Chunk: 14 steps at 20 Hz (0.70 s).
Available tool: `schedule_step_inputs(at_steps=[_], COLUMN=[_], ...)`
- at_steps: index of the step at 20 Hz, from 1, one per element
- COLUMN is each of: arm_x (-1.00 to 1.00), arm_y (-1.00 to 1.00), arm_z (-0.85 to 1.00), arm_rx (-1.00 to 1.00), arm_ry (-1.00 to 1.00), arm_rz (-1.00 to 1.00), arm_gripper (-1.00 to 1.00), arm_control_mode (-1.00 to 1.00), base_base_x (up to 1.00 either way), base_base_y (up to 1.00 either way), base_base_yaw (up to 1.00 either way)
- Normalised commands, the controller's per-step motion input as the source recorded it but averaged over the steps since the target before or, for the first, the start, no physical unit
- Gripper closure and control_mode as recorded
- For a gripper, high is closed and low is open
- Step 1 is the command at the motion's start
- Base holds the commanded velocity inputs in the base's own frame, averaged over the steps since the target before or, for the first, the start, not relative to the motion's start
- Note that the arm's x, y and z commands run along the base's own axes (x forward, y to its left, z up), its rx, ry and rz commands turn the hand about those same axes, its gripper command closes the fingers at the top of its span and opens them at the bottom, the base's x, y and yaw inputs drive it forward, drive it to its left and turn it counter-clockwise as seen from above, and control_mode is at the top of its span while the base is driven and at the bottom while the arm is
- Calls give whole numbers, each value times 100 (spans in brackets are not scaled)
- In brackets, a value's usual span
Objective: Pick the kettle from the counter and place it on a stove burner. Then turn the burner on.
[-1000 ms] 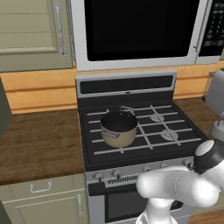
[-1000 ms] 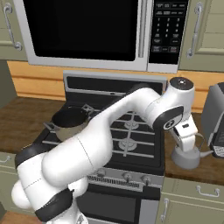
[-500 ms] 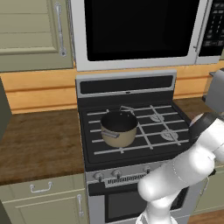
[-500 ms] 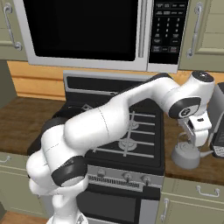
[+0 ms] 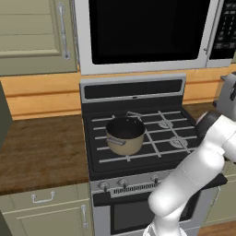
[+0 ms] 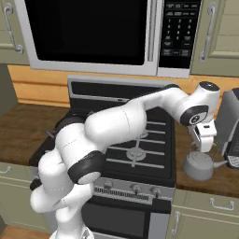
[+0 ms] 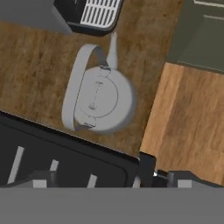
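Tool point(image 6: 204, 145) open, hanging above the kettle point(image 6: 198, 165). Kettle: squat, smooth grey metal, arched handle, on dark wood-grain bench point(image 6: 219, 179) beside the black stove point(image 6: 140, 158).

The kettle point(image 7: 101, 101) sits on the counter point(image 7: 39, 61) just beside the stove's point(image 7: 52, 153) edge, handle seemingly tipped sideways.

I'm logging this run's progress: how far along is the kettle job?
Nothing is finished: the small silver-grey metal kettle sits on the dark brown wood-grain counter. In hand: the open two-finger gripper hangs above it. Left: grasping, placing on a round grey stove burner, turning that on.
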Motion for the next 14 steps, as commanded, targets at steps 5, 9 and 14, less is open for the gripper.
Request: schedule_step_inputs(at_steps=[5, 9, 14], arm_x=[55, 34, 18], arm_y=[-3, -11, -28], arm_z=[-45, -44, -30], arm_rx=[0, 0, 0], arm_ry=[2, 3, 0], arm_rz=[-2, 0, 0], arm_gripper=[-100, -100, -100], arm_control_mode=[-100, -100, -100], base_base_x=[0, 0, 0], base_base_y=[0, 0, 0], base_base_yaw=[0, 0, 0])
